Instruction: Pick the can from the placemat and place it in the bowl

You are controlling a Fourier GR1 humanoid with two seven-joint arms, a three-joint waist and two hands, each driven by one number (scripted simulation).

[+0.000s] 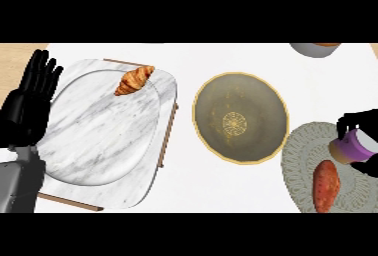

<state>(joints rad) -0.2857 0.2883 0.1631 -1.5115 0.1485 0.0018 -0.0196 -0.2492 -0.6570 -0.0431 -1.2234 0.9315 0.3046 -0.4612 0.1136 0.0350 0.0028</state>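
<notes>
Right hand (359, 122) curled round purple can (353, 148) over placemat (303, 160): likely light, rigid, slick-sided; grip mid-body; left hand (33, 95) open.

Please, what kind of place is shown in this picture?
Probably a kitchen or dining counter set for food: a croissant lies on a marble plate, a gold-rimmed bowl stands beside it, and a sweet potato lies on a woven placemat.
</notes>
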